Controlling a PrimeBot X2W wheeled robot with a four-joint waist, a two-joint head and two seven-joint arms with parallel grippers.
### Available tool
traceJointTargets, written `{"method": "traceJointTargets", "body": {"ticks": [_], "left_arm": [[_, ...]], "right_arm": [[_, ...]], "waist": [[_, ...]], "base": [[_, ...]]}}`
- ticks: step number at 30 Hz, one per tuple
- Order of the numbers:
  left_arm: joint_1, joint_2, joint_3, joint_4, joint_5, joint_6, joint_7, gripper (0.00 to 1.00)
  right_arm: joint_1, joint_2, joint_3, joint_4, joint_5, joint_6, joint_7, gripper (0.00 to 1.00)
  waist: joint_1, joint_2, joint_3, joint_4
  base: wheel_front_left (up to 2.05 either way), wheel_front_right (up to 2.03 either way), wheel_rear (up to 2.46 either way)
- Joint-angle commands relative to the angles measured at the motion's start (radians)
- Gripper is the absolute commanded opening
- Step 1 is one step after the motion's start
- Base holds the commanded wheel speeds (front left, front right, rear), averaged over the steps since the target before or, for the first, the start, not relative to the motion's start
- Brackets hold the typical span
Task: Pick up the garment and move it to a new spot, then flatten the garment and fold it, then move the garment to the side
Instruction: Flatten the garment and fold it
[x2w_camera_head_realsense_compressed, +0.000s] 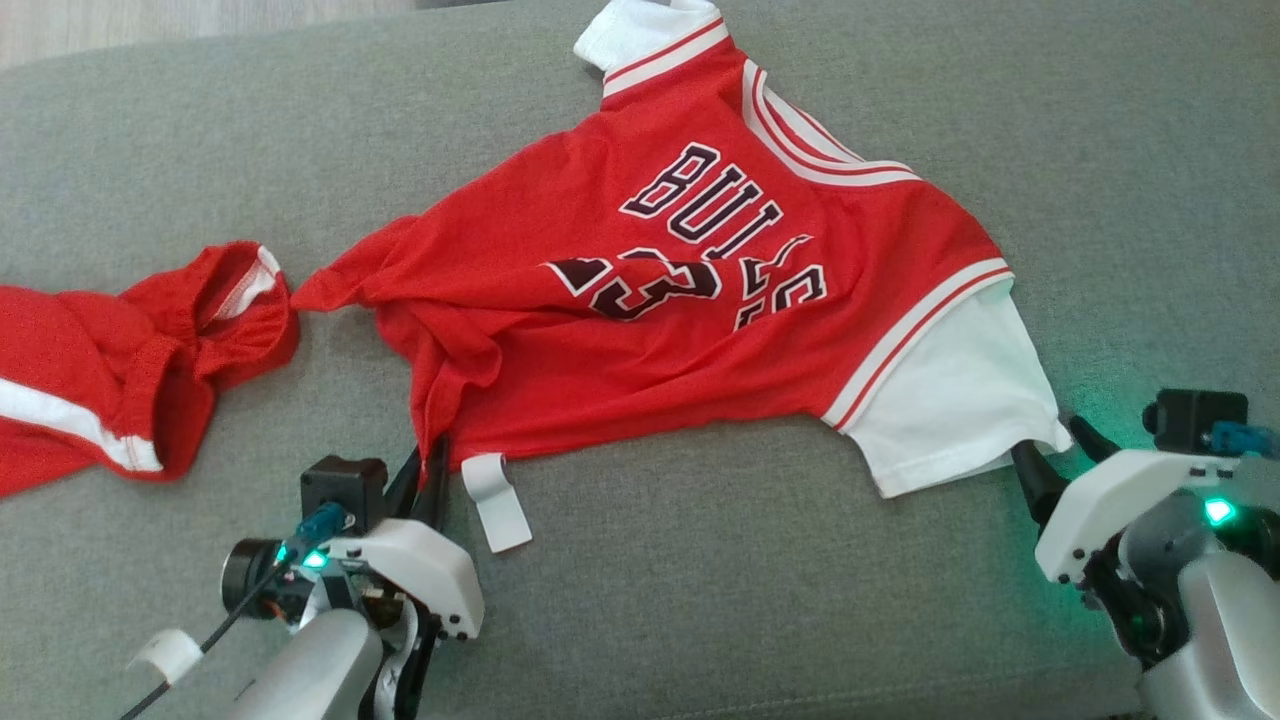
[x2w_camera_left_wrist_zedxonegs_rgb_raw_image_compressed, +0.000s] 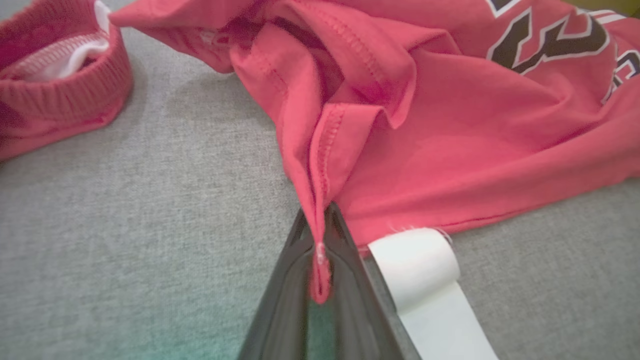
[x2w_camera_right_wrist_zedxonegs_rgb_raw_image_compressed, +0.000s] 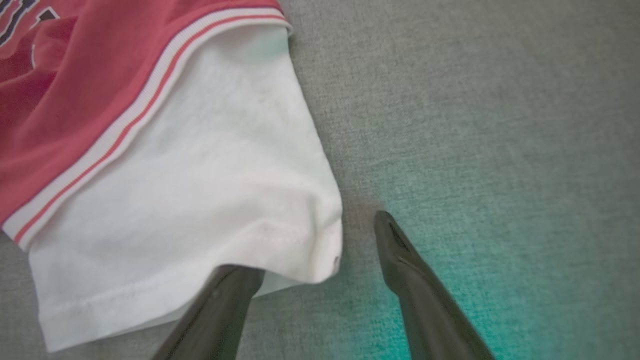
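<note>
The garment (x2w_camera_head_realsense_compressed: 640, 330) is a red jersey with dark lettering and white sleeves, lying crumpled on the grey fabric surface (x2w_camera_head_realsense_compressed: 700, 600). My left gripper (x2w_camera_head_realsense_compressed: 430, 470) is shut on a bunched fold of its red hem at the near left corner. In the left wrist view that hem (x2w_camera_left_wrist_zedxonegs_rgb_raw_image_compressed: 320, 200) runs down between the closed gripper (x2w_camera_left_wrist_zedxonegs_rgb_raw_image_compressed: 320, 220). My right gripper (x2w_camera_head_realsense_compressed: 1058, 450) stands open at the corner of the white sleeve (x2w_camera_right_wrist_zedxonegs_rgb_raw_image_compressed: 190, 190). The left finger of that gripper (x2w_camera_right_wrist_zedxonegs_rgb_raw_image_compressed: 312, 245) goes under the sleeve's edge, and the right finger lies on bare fabric beside it.
A white label (x2w_camera_head_realsense_compressed: 497, 500) hangs from the hem just right of the left gripper, also seen as a white label (x2w_camera_left_wrist_zedxonegs_rgb_raw_image_compressed: 420, 270) up close. Another red piece with a white stripe (x2w_camera_head_realsense_compressed: 110, 370) lies at the left edge. A floor strip (x2w_camera_head_realsense_compressed: 150, 20) shows at top left.
</note>
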Motion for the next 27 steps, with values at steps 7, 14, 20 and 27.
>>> {"method": "traceJointTargets", "body": {"ticks": [7,14,20,27], "left_arm": [[-0.01,0.023,0.031,-0.023,-0.002,0.011,-0.022,0.0],[0.015,0.042,0.066,-0.102,-0.004,0.032,-0.094,0.0],[0.028,0.143,0.118,-0.447,0.062,0.116,-0.11,0.0],[-0.06,0.261,0.17,-0.742,0.15,0.157,-0.032,0.0]], "right_arm": [[-0.028,-0.03,0.102,0.031,0.044,-0.001,-0.01,0.0],[-0.012,-0.053,0.072,-0.067,0.045,-0.001,-0.11,0.0],[0.005,-0.088,-0.007,-0.351,0.013,-0.001,-0.127,0.0],[-0.061,-0.124,-0.109,-0.638,-0.042,-0.001,-0.048,0.0]], "waist": [[0.0,0.0,-0.003,0.002],[0.0,0.0,-0.031,-0.007],[0.0,0.0,-0.081,-0.013],[0.0,0.0,-0.123,-0.009]], "base": [[0.0,0.0,0.0],[0.0,0.0,0.0],[0.0,0.0,0.0],[0.0,0.0,0.0]]}}
